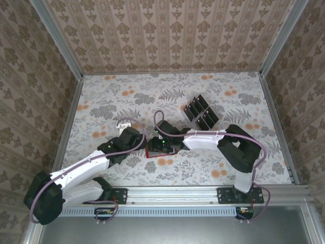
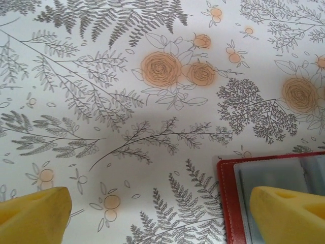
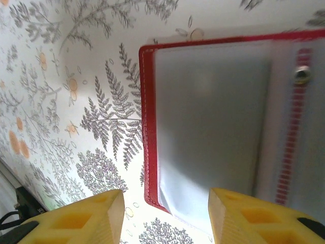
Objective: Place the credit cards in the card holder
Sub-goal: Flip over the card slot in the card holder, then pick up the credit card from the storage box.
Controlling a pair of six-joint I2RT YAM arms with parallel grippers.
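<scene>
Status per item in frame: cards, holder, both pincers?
card holder: unfolded, inner side up, visible pocket empty.
credit cards: in tiered rows, apart from the card holder, none gripped.
left pincer: open, empty, one finger over the card holder's corner.
right pincer: open, empty, above the card holder's edge.

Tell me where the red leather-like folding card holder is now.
The red card holder lies open at mid-table in the top view, beneath the right gripper, right of the left gripper and on the near side of the black plastic cards.
</scene>
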